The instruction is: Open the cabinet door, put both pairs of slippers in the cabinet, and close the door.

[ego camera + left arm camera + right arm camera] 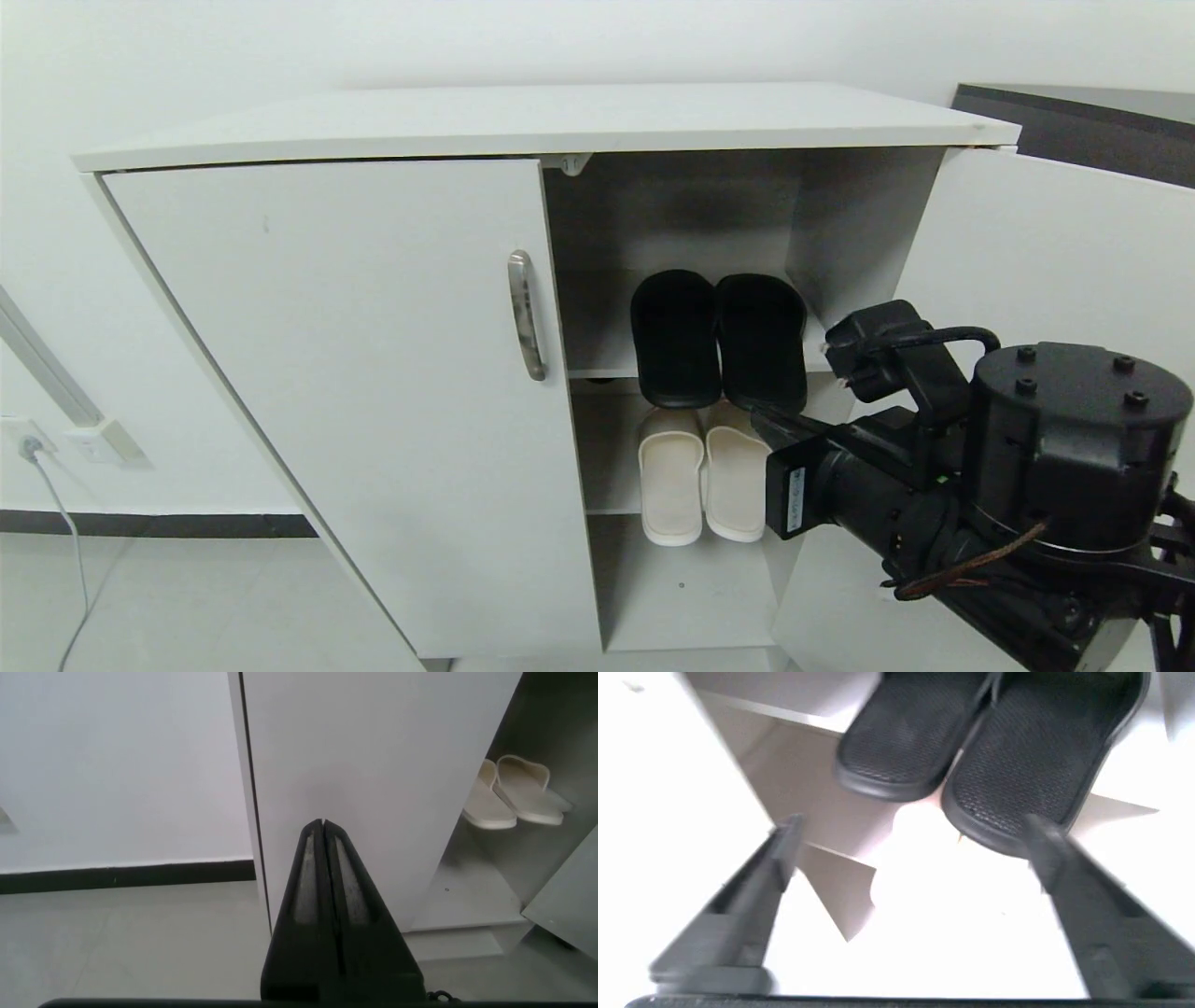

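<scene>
The white cabinet [560, 117] has its right door [1055, 252] swung open and its left door [355, 373] closed. A pair of black slippers [717, 338] lies on the upper shelf, heels hanging over the shelf edge. A pair of white slippers [702, 474] lies on the shelf below. My right gripper [775, 425] is just in front of the black slippers' heels [990, 747]; in the right wrist view it [910, 835] is closing with nothing between its fingers. My left gripper [322, 831] is shut and empty, facing the closed left door [364, 756], with the white slippers [516, 793] off to one side.
The closed door carries a metal handle [526, 315]. The bottom compartment [681, 579] holds nothing. A wall socket with a cable [28, 443] is at the far left, above grey floor [168, 597]. The open door stands close beside my right arm.
</scene>
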### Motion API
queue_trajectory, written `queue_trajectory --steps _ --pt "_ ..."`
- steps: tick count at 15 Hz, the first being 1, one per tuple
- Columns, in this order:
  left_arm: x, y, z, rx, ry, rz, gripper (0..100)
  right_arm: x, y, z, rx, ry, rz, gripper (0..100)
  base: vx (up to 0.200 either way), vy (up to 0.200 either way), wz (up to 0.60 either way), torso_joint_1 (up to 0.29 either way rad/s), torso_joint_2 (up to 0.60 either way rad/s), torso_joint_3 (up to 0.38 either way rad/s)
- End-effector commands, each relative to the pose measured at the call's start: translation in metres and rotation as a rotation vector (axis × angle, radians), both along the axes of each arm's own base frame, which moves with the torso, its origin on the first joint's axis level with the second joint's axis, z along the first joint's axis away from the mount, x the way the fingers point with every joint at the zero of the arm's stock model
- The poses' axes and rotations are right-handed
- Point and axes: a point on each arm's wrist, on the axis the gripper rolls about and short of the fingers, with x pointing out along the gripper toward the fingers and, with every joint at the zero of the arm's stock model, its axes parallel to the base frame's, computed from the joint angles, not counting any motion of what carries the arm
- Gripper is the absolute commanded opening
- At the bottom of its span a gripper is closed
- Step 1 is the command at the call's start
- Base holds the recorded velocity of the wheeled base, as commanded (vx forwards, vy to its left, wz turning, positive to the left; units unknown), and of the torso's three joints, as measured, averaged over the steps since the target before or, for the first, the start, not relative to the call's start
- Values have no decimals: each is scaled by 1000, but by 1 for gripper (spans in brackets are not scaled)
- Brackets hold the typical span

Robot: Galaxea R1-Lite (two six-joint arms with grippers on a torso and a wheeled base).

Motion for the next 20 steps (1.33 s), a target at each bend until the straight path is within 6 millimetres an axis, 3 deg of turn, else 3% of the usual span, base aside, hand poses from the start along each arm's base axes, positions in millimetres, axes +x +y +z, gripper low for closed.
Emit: queue_trajectory --steps 1,3,20 --pt "0 0 0 0 1 -1 0 -2 1 -1 -6 3 9 0 0 0 0 0 0 0" --pt "0 0 0 1 1 1 0 -3 2 -2 -7 4 14 0 0 0 0 0 0 0" --pt "0 0 0 0 1 1 0 4 5 -17 -49 37 -2 0 -200 0 0 3 2 3"
